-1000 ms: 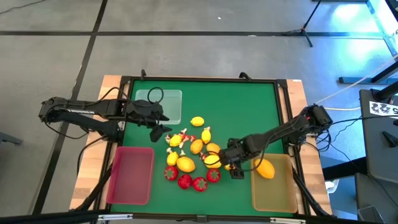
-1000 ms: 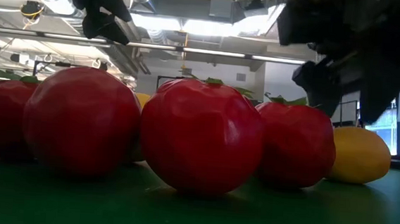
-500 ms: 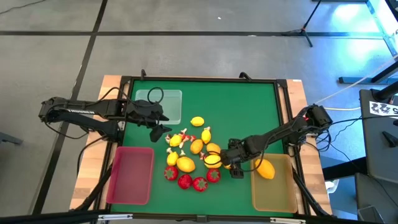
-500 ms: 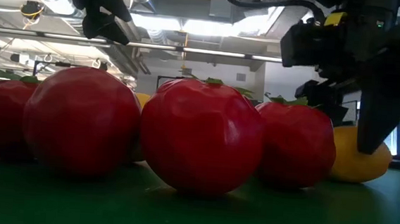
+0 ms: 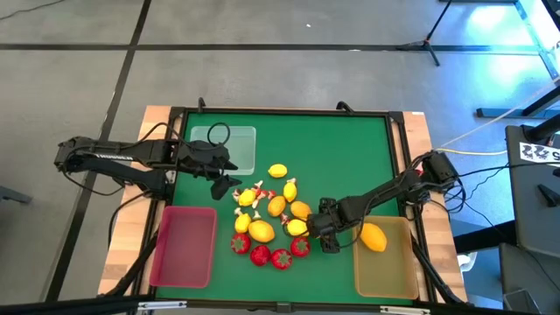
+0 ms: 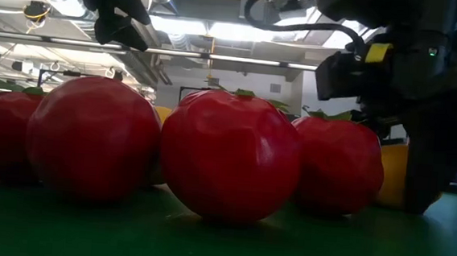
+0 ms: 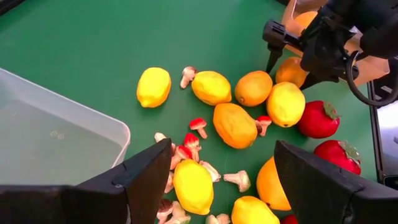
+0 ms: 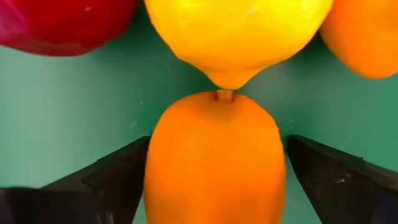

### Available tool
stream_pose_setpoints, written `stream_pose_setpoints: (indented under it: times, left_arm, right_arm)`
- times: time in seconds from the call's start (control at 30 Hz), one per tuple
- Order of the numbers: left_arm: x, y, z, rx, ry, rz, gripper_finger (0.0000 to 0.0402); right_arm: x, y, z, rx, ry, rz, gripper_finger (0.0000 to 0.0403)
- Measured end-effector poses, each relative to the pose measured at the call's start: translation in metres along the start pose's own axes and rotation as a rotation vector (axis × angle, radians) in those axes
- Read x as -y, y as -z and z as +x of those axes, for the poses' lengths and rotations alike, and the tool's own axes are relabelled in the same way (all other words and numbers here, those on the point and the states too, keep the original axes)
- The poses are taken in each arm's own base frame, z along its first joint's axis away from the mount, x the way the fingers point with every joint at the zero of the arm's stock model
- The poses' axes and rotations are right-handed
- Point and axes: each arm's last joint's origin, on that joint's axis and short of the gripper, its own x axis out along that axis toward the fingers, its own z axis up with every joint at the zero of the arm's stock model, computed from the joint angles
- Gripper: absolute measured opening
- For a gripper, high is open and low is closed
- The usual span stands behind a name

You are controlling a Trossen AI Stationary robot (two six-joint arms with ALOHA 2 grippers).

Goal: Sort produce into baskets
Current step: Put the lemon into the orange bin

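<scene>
Several yellow lemons (image 5: 261, 230), red tomatoes (image 5: 262, 254) and tiny white-and-red bits (image 7: 193, 140) lie in a pile on the green mat. My right gripper (image 5: 317, 231) is low at the pile's right side. It is open, with one finger on each side of an orange fruit (image 8: 214, 162) that lies on the mat with its tip against a lemon (image 8: 233, 31). My left gripper (image 5: 225, 185) is open and empty, above the pile's left side beside the clear tray (image 5: 234, 147). My right gripper's fingers (image 8: 112, 177) stand close against the two sides of the orange fruit, which rests on the mat. I cannot tell whether they touch it.
The red tray (image 5: 184, 245) lies at the near left. The tan tray (image 5: 385, 267) lies at the near right with one orange-yellow fruit (image 5: 373, 237) in it. Tomatoes (image 6: 230, 156) stand close in front of the low camera. A raised frame borders the mat.
My right gripper has come down and gone a little toward the table's left, into the pile's right side, and now straddles the orange fruit. The produce has kept its place.
</scene>
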Motion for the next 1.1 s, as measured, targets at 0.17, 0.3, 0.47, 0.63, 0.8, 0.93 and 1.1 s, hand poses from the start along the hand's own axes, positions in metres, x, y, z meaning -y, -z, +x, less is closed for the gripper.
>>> stream_pose_setpoints:
  times: [0.17, 0.3, 0.47, 0.63, 0.8, 0.93, 1.1]
  left_arm:
    - [0.000, 0.000, 0.000, 0.001, 0.001, 0.000, 0.0279]
    - [0.000, 0.000, 0.000, 0.001, 0.001, -0.014, 0.0279]
    - [0.000, 0.000, 0.000, 0.001, 0.000, -0.020, 0.0279]
    - [0.000, 0.000, 0.000, 0.001, 0.000, -0.021, 0.0279]
    - [0.000, 0.000, 0.000, 0.001, 0.000, -0.026, 0.0279]
    - [0.000, 0.000, 0.000, 0.001, 0.000, -0.035, 0.0279]
    - [0.000, 0.000, 0.000, 0.001, 0.000, -0.037, 0.0279]
  right_arm:
    - [0.001, -0.001, -0.002, 0.001, 0.015, -0.002, 0.0285]
    - [0.000, -0.001, -0.002, 0.000, 0.016, -0.003, 0.0212]
    - [0.001, -0.002, -0.002, 0.006, 0.025, 0.020, 0.0210]
    - [0.001, -0.001, -0.003, 0.006, 0.025, 0.028, 0.0210]
    - [0.001, -0.001, -0.008, 0.015, 0.024, 0.031, 0.0227]
    - [0.002, 0.001, -0.013, 0.008, 0.028, 0.041, 0.0214]
    - [0.004, 0.005, -0.023, -0.012, 0.042, 0.050, 0.0214]
